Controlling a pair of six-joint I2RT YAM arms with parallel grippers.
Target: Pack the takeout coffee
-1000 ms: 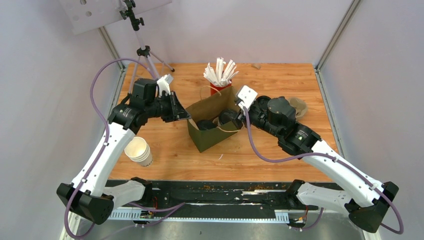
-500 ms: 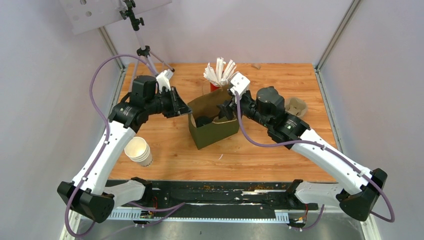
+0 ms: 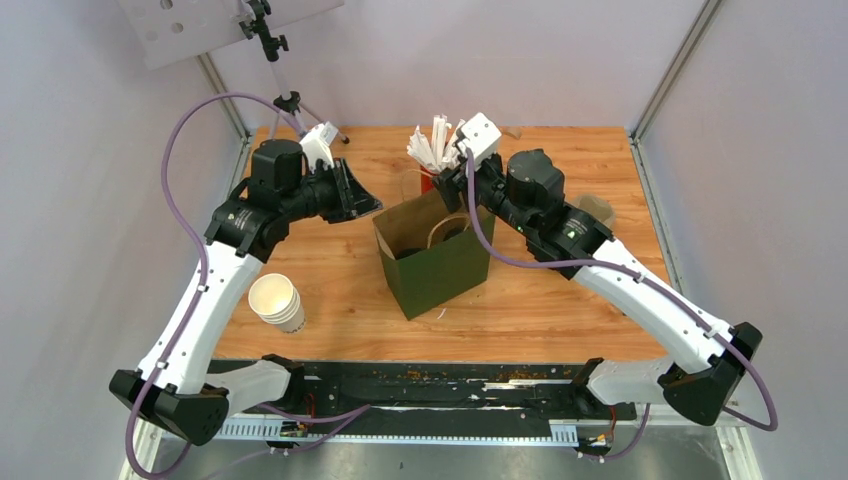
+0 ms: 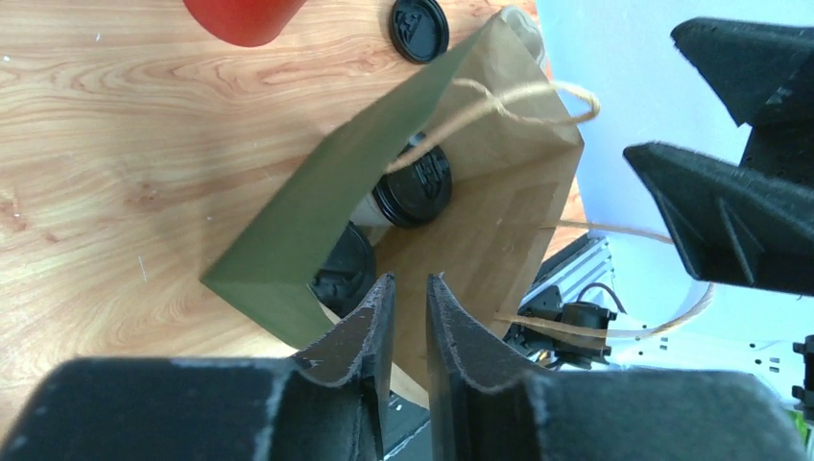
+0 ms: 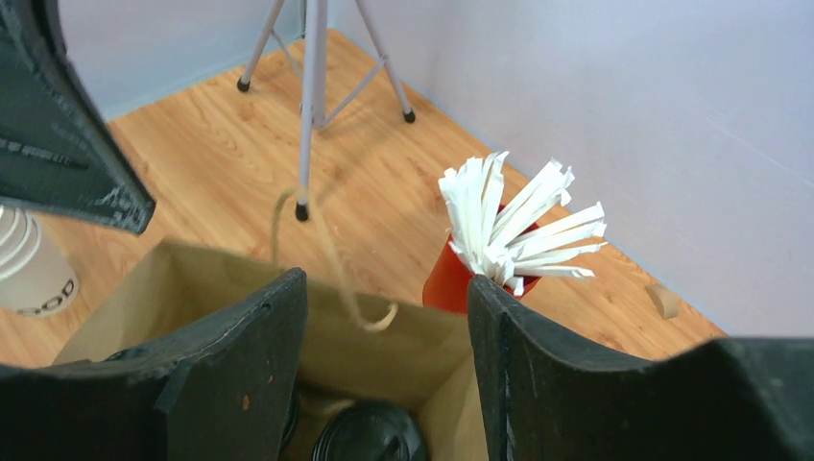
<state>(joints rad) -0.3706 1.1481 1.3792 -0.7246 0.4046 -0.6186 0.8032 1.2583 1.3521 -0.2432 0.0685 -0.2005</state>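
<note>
- The coffee (image 4: 413, 187) is sitting upright inside the bag (image 4: 298, 230), with a second lidded cup (image 4: 344, 274) just beside it.
- The bag is standing open on the surface (image 4: 115, 144).
- The right tool (image 5: 384, 288) is hovering over the bag's mouth, released, jaws wide, grasping nothing.
- The left tool (image 4: 410, 288) is hanging near the bag's rim, jaws narrowly parted, nothing between them.
- A red cup (image 5: 444, 280) of sticks is standing behind the bag.

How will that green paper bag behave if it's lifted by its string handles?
Probably floppy: the green paper bag has thin walls and its mouth sits skewed. The lidded cups inside likely weight the bottom, so it may sag or swing under the thin handles.
</note>
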